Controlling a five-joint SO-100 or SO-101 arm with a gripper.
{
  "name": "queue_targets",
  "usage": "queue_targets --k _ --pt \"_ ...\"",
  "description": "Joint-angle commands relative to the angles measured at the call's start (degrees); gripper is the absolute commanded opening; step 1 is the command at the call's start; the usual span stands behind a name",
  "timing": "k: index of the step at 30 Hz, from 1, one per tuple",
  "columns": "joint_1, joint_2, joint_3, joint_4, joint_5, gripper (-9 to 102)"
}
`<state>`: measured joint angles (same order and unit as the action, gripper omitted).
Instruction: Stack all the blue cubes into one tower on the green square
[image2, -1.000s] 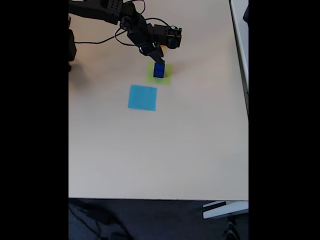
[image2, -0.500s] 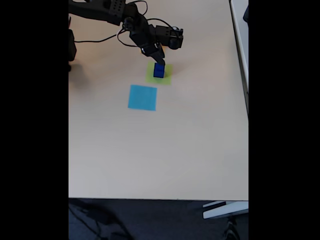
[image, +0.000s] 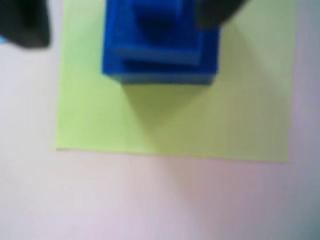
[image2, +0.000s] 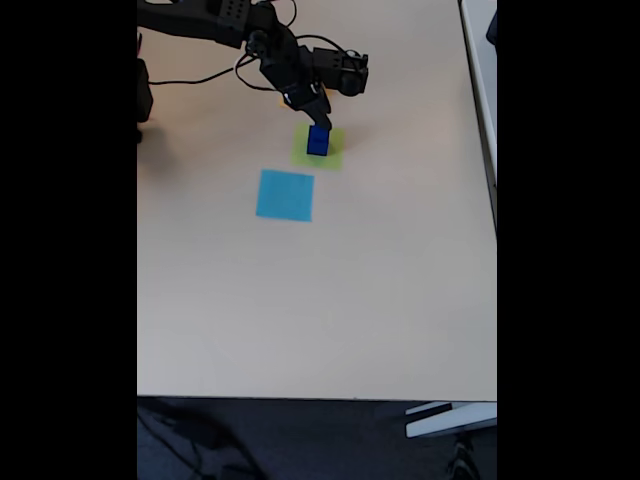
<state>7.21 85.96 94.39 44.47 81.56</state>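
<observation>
Standing stepped on the pale lime-green flat square patch (image: 175, 120), the solid dark blue cubes (image: 160, 47) form a tower: the wrist view shows a wide cube at the bottom, a narrower one on it and a smaller, darker step above, though the blur keeps me from counting the tiers for certain. In the fixed view the tower (image2: 319, 140) sits near the middle of the green patch (image2: 335, 155). These look like rigid, light blocks with smooth flat faces, probably a little slippery and not fragile; the sensible hold is across two opposite vertical sides of one cube, low enough that it does not tip, and any sideways nudge would likely slide the small upper pieces off.

The black end effector (image2: 316, 112) hangs just above the tower top in the fixed view. Its two dark fingers (image: 25, 22) frame the tower in the wrist view, only part open, the right one overlapping the blue edge, so it grips nothing. Just beside the green patch on the pale counter (image2: 320, 300) lies a flat light blue square patch (image2: 285, 194).
</observation>
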Motion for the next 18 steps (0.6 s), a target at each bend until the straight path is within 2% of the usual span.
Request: queue_targets --k 1,18 --pt "-1.14 0.62 -3.69 0.79 0.88 15" --pt "-1.41 0.7 -4.48 3.08 -0.26 14"
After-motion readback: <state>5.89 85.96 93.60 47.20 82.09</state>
